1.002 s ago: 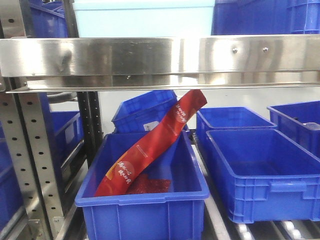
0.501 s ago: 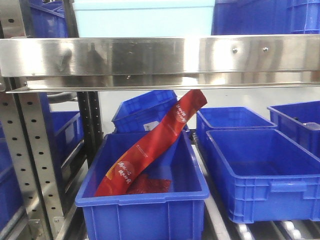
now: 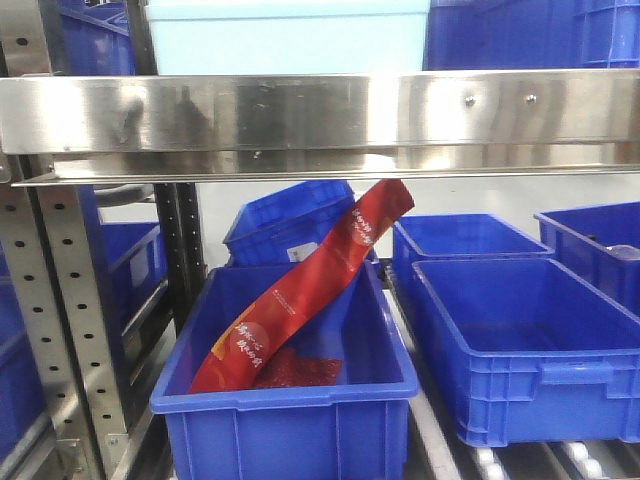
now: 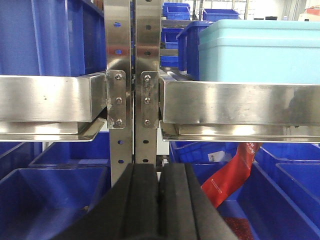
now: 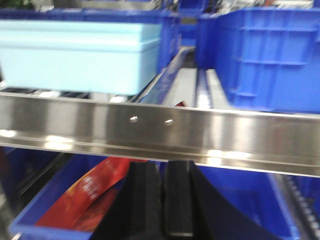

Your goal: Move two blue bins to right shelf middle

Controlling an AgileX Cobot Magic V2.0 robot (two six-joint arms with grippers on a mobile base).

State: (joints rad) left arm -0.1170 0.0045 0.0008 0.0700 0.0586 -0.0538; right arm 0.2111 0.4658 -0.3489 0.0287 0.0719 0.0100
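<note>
Several blue bins stand on the lower shelf in the front view. The nearest blue bin (image 3: 290, 420) holds a long red packet (image 3: 310, 285) leaning up out of it. A second blue bin (image 3: 530, 350) stands to its right. Neither gripper shows in the front view. My left gripper (image 4: 159, 172) is shut with nothing in it, facing the steel upright (image 4: 134, 95) between two shelf bays. In the blurred right wrist view, my right gripper (image 5: 162, 170) is also shut and empty, just below the steel shelf rail (image 5: 160, 130).
A pale blue bin (image 3: 290, 35) sits on the shelf above the steel rail (image 3: 320, 115), with a blue bin (image 3: 530, 30) to its right. More blue bins (image 3: 465, 235) stand behind on the lower level. A perforated post (image 3: 60, 330) stands at the left.
</note>
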